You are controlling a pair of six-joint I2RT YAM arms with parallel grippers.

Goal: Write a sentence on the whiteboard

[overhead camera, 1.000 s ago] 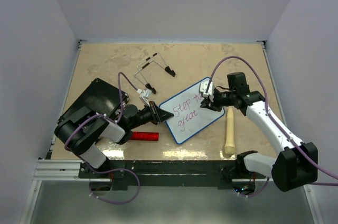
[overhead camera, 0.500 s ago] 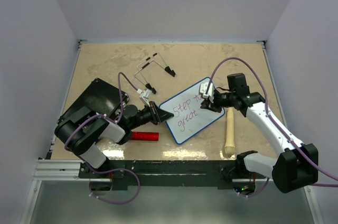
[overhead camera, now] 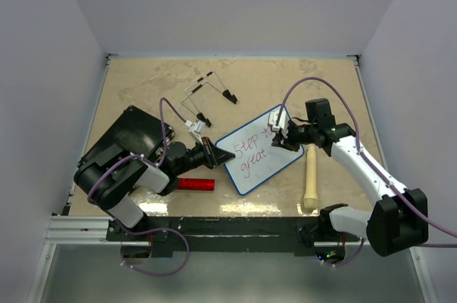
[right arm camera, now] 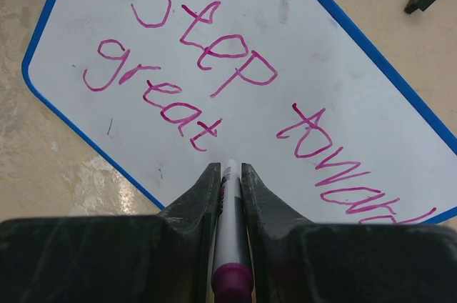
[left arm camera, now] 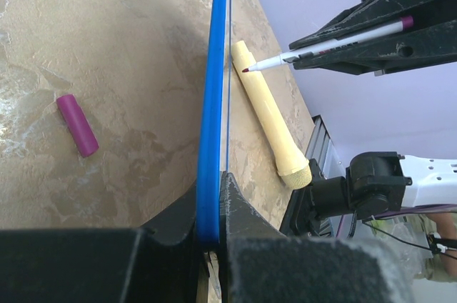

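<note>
Now the left jaws are pinching shut on the blue rim of the whiteboard (overhead camera: pixel 282 156), which is held up above the worktop (overhead camera: pixel 143 96), so it cannot slide. The right jaws are squeezing a marker (right arm camera: pixel 228 203), its tip hovering just after "great" in the sentence (right arm camera: pixel 207 53), ready for more letters.

Place: robot lab cell, probably | Signs: plain lavender wall panels (overhead camera: pixel 235 3) boxing a marbled tabletop (overhead camera: pixel 143 88); aluminium rail (overhead camera: pixel 78 230) along near edge; two cabled arms (overhead camera: pixel 360 164) bolted there.
</note>
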